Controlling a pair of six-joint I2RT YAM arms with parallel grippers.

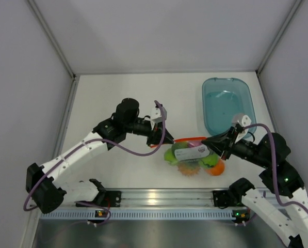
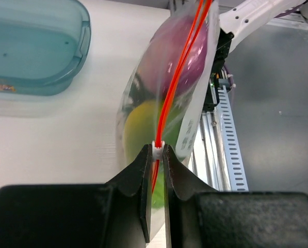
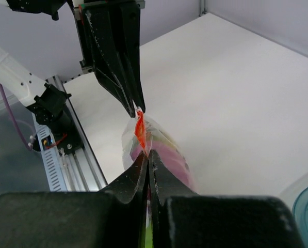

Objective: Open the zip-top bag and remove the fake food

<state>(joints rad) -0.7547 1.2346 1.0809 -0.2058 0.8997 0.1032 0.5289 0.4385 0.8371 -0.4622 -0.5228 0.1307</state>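
Over the worktop [image 1: 117, 98], just near-left of the tub [image 1: 228, 106], the bag [image 1: 191, 151] of food [image 1: 189, 168] is held by its orange strip [image 2: 182, 62]: the left pincer [image 2: 157, 149] is closed on the slider [image 2: 158, 146], the right pincer [image 3: 147, 153] on the opposite end.

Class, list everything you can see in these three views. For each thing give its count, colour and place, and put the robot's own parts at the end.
zip-top bag: one, clear, stretched between the two grippers, middle of the table
zip strip: one, orange-red, along the bag's top edge
fake food: several pieces, full count unclear; green, yellow, pink and orange; in the bag
tub: one, translucent blue, far right of the table
table: one, white
rail: one, silver, along the table's near edge
left gripper: one, black, shut on the zip strip at its small white tab
right gripper: one, black, shut on the bag's opposite end
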